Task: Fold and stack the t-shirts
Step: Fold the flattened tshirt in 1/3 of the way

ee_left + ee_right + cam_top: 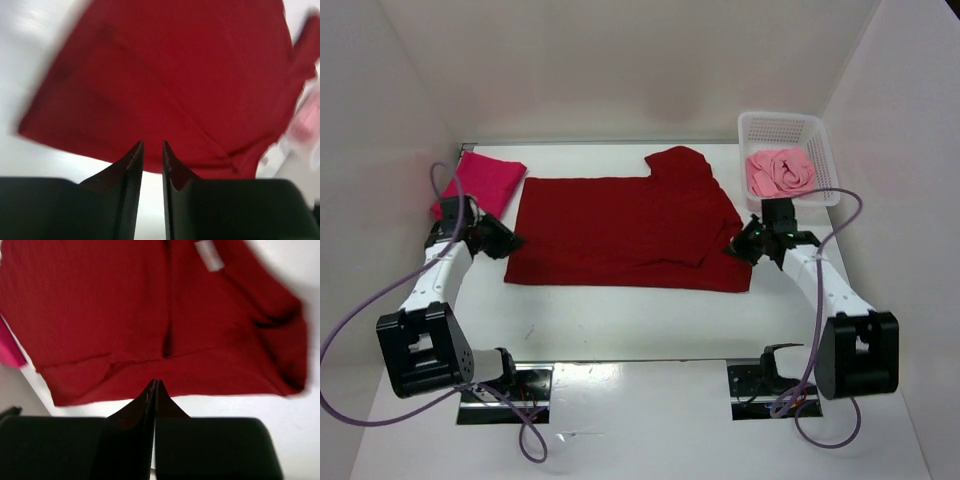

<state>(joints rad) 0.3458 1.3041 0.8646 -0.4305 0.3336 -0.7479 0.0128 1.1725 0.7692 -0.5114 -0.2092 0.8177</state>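
Overhead, a plain white surface (640, 320) sits inside a white enclosure, with a bare back wall (620, 60) and bare side walls.

Three t-shirts are in view:
- The dark crimson t-shirt (620, 230) lies spread flat across the middle of the surface. Its right part is folded over itself, and a sleeve points toward the back.
- The magenta t-shirt (485, 180) lies folded at the far left corner, just beside the crimson one.
- The light pink t-shirt (780, 172) is bunched inside the one white mesh basket (825, 150) at the far right corner.

Two arms reach in, each trailing a purple cable (861, 207). The left tool (510, 242) sits at the crimson shirt's left edge. The left wrist view shows its fingers slightly parted with nothing between them. The right tool (738, 245) is at the shirt's right edge with its fingers pressed together. Whether they pinch any cloth cannot be told.

In the right wrist view a small white tag (207, 255) shows on the crimson cloth, too blurred to read.
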